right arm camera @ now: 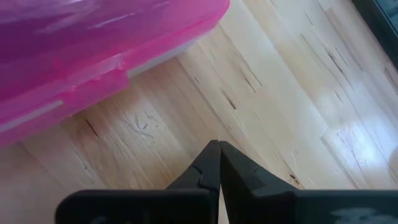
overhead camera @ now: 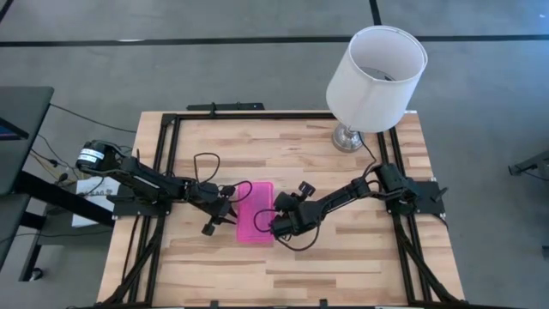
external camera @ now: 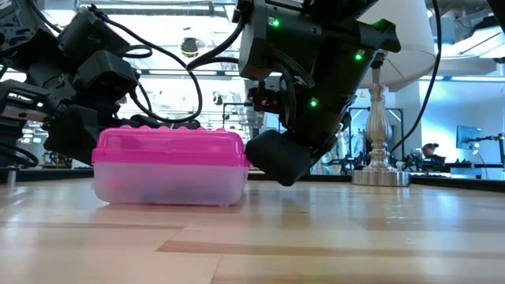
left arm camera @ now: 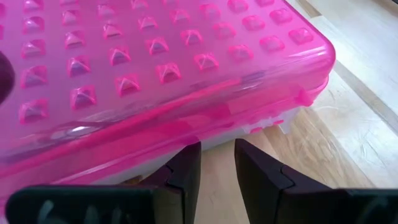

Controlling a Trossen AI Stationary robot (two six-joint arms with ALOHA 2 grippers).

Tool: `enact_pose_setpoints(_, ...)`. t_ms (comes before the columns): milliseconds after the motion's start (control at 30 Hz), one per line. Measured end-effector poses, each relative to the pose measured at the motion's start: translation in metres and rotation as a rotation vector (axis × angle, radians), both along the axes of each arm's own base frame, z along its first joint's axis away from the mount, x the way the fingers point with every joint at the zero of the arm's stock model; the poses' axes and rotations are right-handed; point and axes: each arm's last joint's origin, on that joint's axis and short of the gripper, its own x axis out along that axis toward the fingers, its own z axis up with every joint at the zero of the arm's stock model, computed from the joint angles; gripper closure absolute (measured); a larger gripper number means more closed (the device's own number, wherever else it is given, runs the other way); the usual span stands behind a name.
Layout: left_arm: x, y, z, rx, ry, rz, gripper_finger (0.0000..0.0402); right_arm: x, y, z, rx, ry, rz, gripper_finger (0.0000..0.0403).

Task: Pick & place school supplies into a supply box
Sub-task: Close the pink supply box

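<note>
High view: small rectangular plastic supply box with textured hot-pink lid lies lid-down-shut near the middle of the light wooden slatted desk, long side running away from the front edge. Left gripper sits just beside the box's left long side; right gripper just beside its right long side. White drum lamp shade on a silver base stands at the desk's far right corner, well apart from the box.

Low view: pink lid closed over a clear base, flat on the desk; faint coloured shapes show through the base, too blurred to name. Right gripper hangs low at the box's end, tip just above the wood. Left arm's dark body sits to the left of the box.

Left wrist view: left gripper fingers a narrow gap apart, holding nothing, right at the box's lower edge.

Right wrist view: right gripper fingers pressed together, empty, over bare wood near the box corner.
</note>
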Motion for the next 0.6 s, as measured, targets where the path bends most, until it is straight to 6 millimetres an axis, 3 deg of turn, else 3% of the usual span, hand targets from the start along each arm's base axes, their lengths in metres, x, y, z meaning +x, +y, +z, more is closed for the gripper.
enact_pose_setpoints(600,0.0001,-0.0002,0.0003,-0.005,-0.001,-0.006,0.0306,-0.0008,-0.0002,-0.0002,-0.002,0.01,0.0,0.0403)
